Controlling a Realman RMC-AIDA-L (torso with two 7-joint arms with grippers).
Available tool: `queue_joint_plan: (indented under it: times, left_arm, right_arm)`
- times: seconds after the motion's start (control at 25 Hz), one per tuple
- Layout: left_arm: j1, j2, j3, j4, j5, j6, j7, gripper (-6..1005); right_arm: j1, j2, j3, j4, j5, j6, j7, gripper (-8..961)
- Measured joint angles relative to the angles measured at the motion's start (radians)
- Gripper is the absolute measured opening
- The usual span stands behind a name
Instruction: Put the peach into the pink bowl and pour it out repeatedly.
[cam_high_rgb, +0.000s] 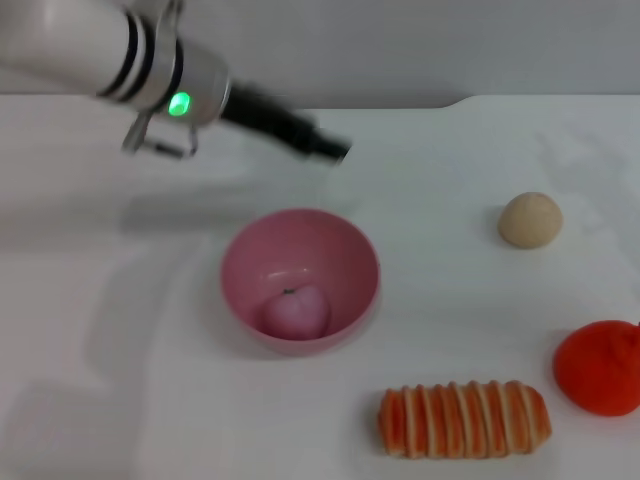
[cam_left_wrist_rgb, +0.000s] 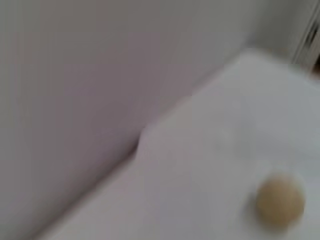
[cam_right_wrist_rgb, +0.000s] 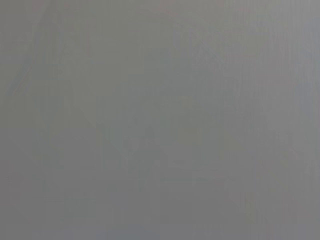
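one left tool above pink bowl

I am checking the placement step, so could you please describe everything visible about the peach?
The peach is a small, pale pink, matte, rounded toy fruit with a tiny dark stem dot on top. It sits inside the pink bowl, on the bottom toward the near wall. Nothing grips it; the left gripper is up behind the bowl.

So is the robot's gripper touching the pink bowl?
Apart. The head view shows the left gripper behind the pink bowl, with bare table between them.
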Motion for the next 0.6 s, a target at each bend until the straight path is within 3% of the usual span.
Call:
queue_joint_plan:
  times: [0.04, 0.12, 0.16, 0.2, 0.24, 0.32, 0.36, 0.4, 0.44, 0.48, 0.52, 0.56, 0.6]
  left_arm:
    - [-0.002, 0.000, -0.022, 0.030, -0.080, -0.039, 0.059, 521]
    - [-0.002, 0.000, -0.022, 0.030, -0.080, -0.039, 0.059, 554]
    - [0.003, 0.001, -0.036, 0.043, -0.157, -0.075, 0.114, 571]
    - [0.036, 0.001, -0.063, 0.050, -0.361, -0.187, 0.269, 587]
    - [0.055, 0.000, -0.066, 0.048, -0.441, -0.238, 0.334, 586]
    - [0.055, 0.000, -0.066, 0.048, -0.441, -0.238, 0.334, 584]
    - [0.078, -0.002, -0.066, 0.045, -0.532, -0.290, 0.404, 583]
    - [0.078, -0.002, -0.066, 0.045, -0.532, -0.290, 0.404, 581]
    - [0.168, -0.008, -0.057, 0.014, -0.891, -0.401, 0.684, 580]
    - [0.196, -0.009, -0.056, -0.011, -1.044, -0.404, 0.807, 579]
    - [0.196, -0.009, -0.056, -0.011, -1.044, -0.404, 0.807, 578]
    - [0.222, -0.010, -0.056, -0.046, -1.200, -0.387, 0.938, 577]
    - [0.222, -0.010, -0.056, -0.046, -1.200, -0.387, 0.938, 577]
  right_arm:
    - [0.000, 0.000, 0.000, 0.003, 0.000, -0.004, 0.000, 414]
    - [-0.004, 0.002, 0.004, 0.006, 0.002, -0.013, -0.003, 414]
    - [-0.007, 0.003, 0.009, 0.007, 0.003, -0.016, -0.004, 414]
    - [-0.011, 0.003, 0.018, 0.008, 0.005, -0.019, -0.007, 414]
    - [-0.016, 0.005, 0.031, 0.008, 0.008, -0.021, -0.012, 414]
    - [-0.024, 0.006, 0.067, 0.010, 0.010, -0.026, -0.018, 414]
    - [-0.028, 0.007, 0.087, 0.015, 0.011, -0.031, -0.019, 414]
    - [-0.029, 0.007, 0.107, 0.022, 0.012, -0.038, -0.019, 414]
    - [-0.030, 0.007, 0.124, 0.031, 0.012, -0.046, -0.019, 414]
    - [-0.030, 0.007, 0.139, 0.039, 0.012, -0.053, -0.019, 414]
    - [-0.031, 0.006, 0.158, 0.049, 0.012, -0.061, -0.019, 414]
    - [-0.030, 0.006, 0.174, 0.060, 0.012, -0.067, -0.019, 414]
    - [-0.030, 0.006, 0.190, 0.070, 0.012, -0.073, -0.019, 414]
